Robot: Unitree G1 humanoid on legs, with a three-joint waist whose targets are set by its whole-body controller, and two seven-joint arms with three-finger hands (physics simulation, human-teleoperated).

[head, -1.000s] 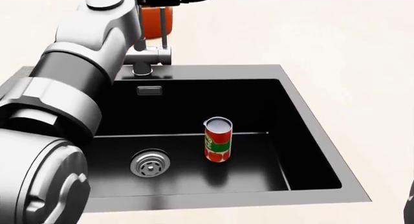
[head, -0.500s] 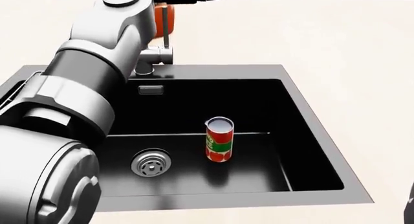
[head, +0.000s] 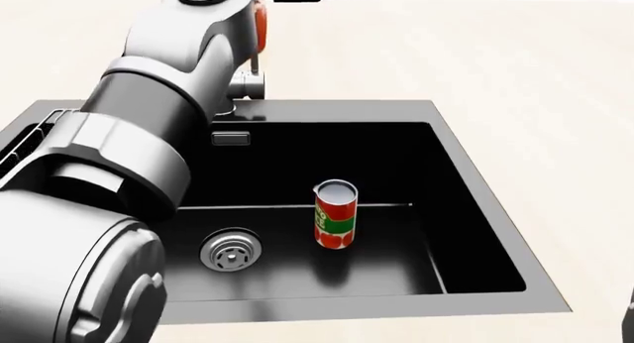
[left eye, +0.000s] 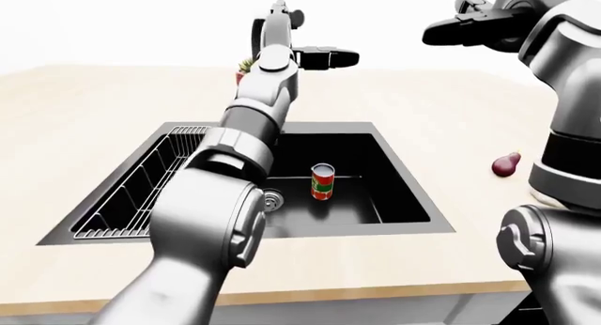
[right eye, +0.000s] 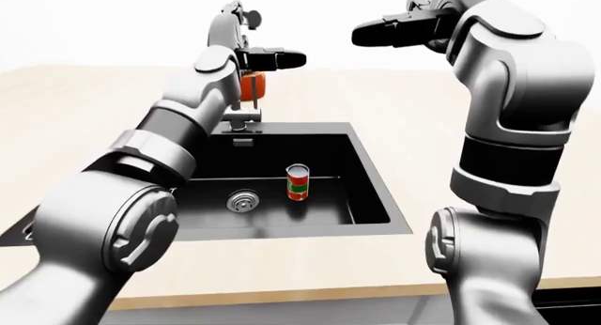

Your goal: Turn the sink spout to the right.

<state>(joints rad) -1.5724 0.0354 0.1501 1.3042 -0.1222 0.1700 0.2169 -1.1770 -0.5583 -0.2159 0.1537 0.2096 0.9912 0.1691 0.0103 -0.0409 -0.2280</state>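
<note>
The grey faucet (right eye: 246,114) stands at the top edge of the black sink (head: 487,202). Its thin spout rises in front of an orange pot (right eye: 256,85). In the head view my left arm covers part of the faucet (head: 250,83). My left hand (right eye: 284,58) hovers above and slightly right of the faucet, fingers stretched out and holding nothing. I cannot tell whether it touches the spout's top. My right hand (right eye: 380,33) is raised high at the upper right, open and empty.
A red and green can (head: 335,214) stands upright in the basin, right of the round drain (head: 230,251). A wire dish rack (left eye: 141,191) fills the sink's left part. A dark red pear (left eye: 505,165) lies on the counter at the right.
My left arm has swung rightward across the head view, and its hand at the top edge has moved right. The faucet, the can and the sink stay put.
</note>
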